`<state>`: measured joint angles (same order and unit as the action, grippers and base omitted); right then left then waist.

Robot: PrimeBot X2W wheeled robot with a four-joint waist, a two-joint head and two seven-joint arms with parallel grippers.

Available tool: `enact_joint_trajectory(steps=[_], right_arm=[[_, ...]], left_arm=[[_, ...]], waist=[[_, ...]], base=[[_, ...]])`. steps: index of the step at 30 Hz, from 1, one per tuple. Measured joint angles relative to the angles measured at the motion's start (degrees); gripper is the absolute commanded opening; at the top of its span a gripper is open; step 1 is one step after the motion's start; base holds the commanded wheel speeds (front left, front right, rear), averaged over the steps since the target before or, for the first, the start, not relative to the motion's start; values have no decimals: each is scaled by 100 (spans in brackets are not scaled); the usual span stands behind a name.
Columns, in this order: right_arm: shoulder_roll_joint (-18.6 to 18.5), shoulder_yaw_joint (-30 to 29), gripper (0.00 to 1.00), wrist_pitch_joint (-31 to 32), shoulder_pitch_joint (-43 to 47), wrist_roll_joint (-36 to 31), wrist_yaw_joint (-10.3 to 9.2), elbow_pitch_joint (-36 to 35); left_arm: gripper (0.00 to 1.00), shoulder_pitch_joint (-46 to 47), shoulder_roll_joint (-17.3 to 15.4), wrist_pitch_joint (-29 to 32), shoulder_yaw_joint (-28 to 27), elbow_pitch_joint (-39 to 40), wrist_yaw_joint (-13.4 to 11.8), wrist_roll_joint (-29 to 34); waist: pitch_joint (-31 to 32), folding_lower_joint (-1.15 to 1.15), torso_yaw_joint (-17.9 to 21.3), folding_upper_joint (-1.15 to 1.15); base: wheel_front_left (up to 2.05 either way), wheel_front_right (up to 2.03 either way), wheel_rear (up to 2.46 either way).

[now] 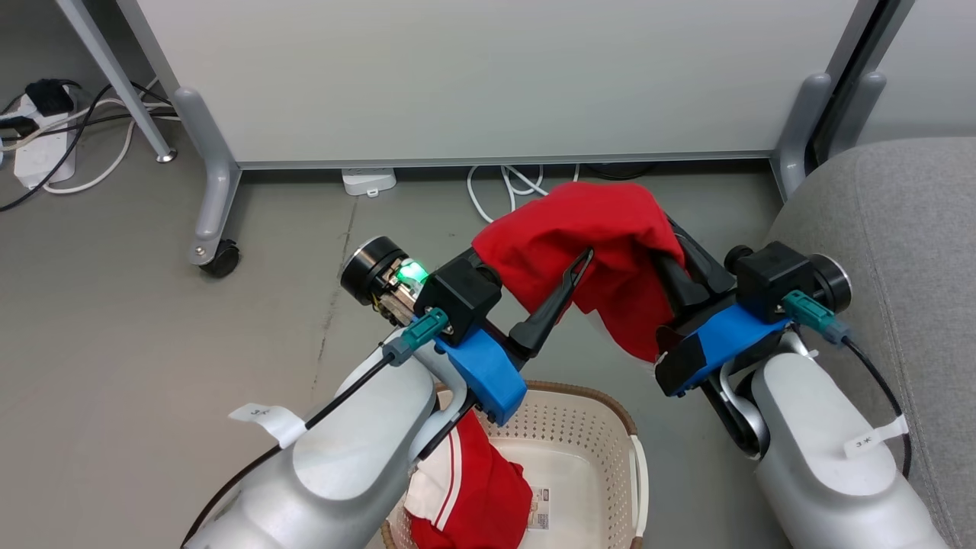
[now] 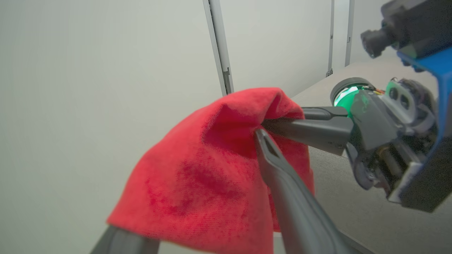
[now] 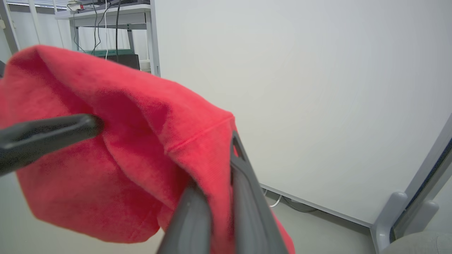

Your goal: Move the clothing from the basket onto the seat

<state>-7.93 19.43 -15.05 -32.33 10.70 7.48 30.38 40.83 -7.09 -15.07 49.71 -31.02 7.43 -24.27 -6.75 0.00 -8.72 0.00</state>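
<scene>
A red piece of clothing hangs in the air above the floor, draped over both grippers. My right gripper is shut on its right side, and the cloth is pinched between its two fingers. My left gripper is open. One of its fingers lies in front of the cloth, and the other goes under the cloth's lower edge. The basket stands on the floor below the left arm, with more red and white clothing inside. The grey seat is at the right edge.
A white partition panel on grey feet with a castor stands behind the grippers. Cables and a power strip lie on the floor at the far left, and more cables lie under the panel.
</scene>
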Motion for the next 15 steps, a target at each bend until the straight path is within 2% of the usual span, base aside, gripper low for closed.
enact_joint_trajectory(steps=[8, 15], right_arm=[[-24, -512, 0, 0, 145, -57, 0, -144], [-38, -850, 0, -1, 325, -115, 0, -375]], left_arm=[[100, -179, -27, -1, -135, 116, -1, 122], [100, -383, -137, 0, -278, 286, -8, 290]], waist=[[-76, 0, 157, 0], [-141, 0, 515, 0]], base=[[0, 0, 0], [0, 0, 0]])
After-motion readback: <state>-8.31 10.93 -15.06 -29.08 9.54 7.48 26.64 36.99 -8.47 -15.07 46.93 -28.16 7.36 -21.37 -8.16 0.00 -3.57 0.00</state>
